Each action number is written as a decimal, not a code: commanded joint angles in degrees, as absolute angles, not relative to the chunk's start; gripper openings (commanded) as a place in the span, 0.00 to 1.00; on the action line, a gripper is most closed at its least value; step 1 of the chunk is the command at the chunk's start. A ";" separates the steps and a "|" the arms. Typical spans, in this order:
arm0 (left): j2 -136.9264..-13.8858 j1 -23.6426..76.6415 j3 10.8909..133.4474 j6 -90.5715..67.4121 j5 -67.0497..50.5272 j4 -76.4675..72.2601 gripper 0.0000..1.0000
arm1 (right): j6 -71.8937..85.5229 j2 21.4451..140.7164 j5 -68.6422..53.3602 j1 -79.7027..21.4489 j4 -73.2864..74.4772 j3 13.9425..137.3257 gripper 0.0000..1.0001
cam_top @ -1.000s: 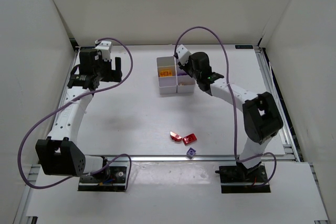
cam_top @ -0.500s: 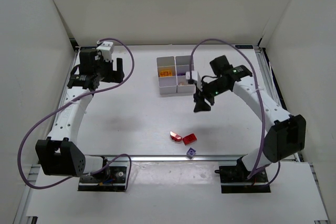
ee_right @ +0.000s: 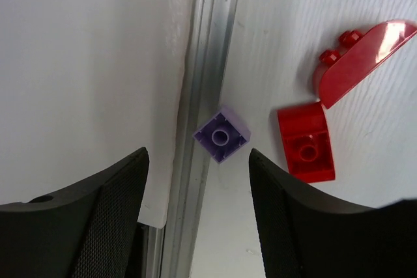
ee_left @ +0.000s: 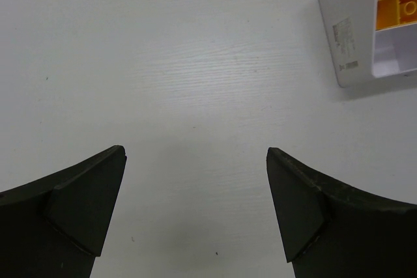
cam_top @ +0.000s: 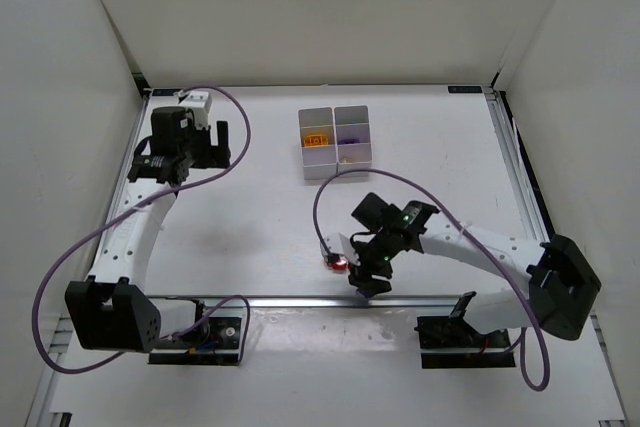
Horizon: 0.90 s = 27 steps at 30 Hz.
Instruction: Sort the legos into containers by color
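the right gripper (ee_right: 197, 161) hangs with its jaws well apart and nothing between them. a purple lego (ee_right: 221, 136) lies on the table below the gap, untouched. the left gripper (ee_left: 195, 161) stands spread as wide as it goes, empty, over bare table (ee_left: 195, 63) near the left side of the containers (ee_left: 345, 30).

a second ago the right arm was reaching over the containers (cam_top: 322, 169) at the far side. it has since swung back to the near edge, and its jaws have widened on the way. the left arm has barely shifted.

the purple lego sits right against the metal rail (ee_right: 195, 83) that runs along the table's near edge. two red legos lie just beside it on the inner side: a square one (ee_right: 306, 144) and a curved one (ee_right: 361, 53), touching at a corner. an orange lego (cam_top: 316, 139) rests in the middle-left bin. between the near edge and the containers the table (cam_top: 250, 217) offers wide open room, with white walls on three sides.
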<state>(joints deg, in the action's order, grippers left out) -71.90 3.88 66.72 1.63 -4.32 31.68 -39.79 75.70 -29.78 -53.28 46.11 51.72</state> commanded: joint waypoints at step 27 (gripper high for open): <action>-61.96 3.96 57.57 3.25 3.60 31.20 0.99 | -36.47 72.68 -20.12 -60.21 31.90 39.37 0.78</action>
